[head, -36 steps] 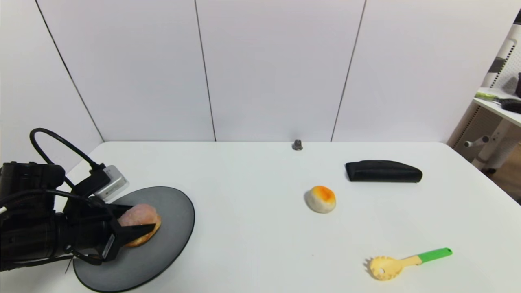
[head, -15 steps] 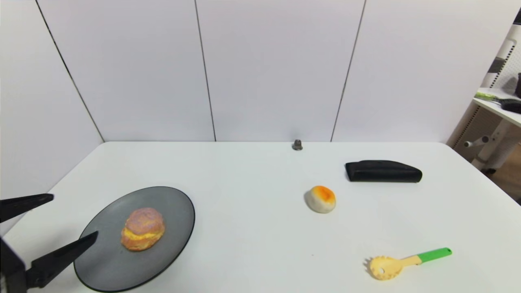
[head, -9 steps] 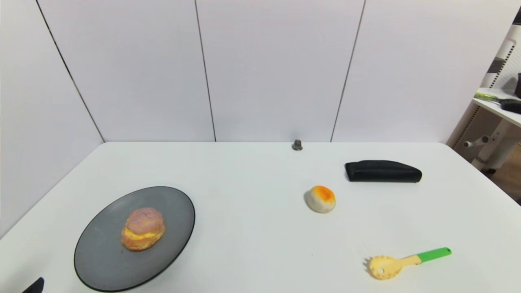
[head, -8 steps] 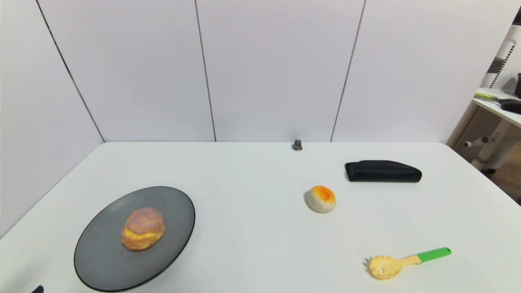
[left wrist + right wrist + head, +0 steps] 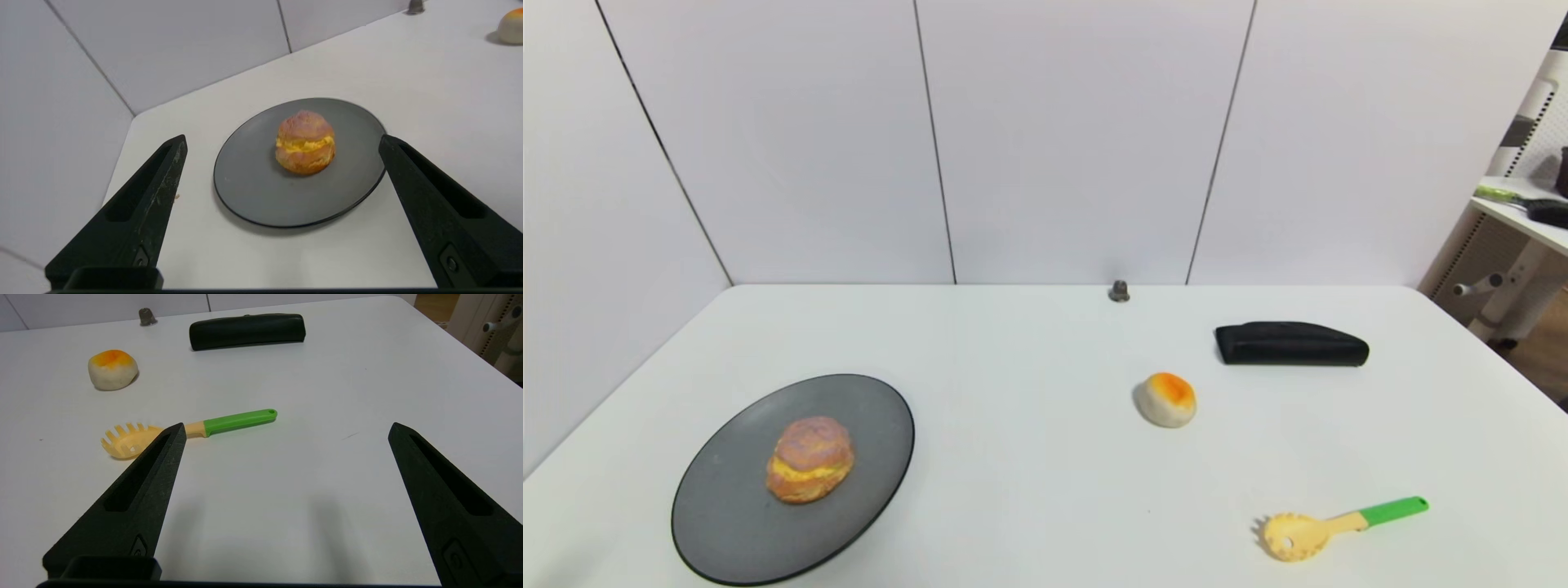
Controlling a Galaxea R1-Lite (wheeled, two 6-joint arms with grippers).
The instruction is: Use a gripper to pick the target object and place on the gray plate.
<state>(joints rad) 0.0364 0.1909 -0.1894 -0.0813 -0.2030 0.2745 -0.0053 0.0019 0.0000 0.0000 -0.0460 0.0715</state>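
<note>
The cream-puff pastry [image 5: 809,460], with a pinkish-purple top, a yellow filling band and an orange-brown base, sits upright near the middle of the gray plate [image 5: 727,523] at the table's front left. Both show in the left wrist view, the pastry [image 5: 305,142] on the plate [image 5: 253,192]. My left gripper [image 5: 282,141] is open and empty, drawn back from the plate toward the table's front edge. My right gripper [image 5: 286,430] is open and empty above bare table at the front right. Neither gripper shows in the head view.
A whitish bun with an orange top [image 5: 1167,399] lies mid-table. A black case [image 5: 1291,344] lies at the back right. A yellow pasta spoon with a green handle [image 5: 1339,527] lies at the front right. A small metal knob [image 5: 1120,291] stands at the back edge.
My left gripper let go of the pastry on the plate, opened, and pulled back out of the head view. The pastry stays on the plate.
</note>
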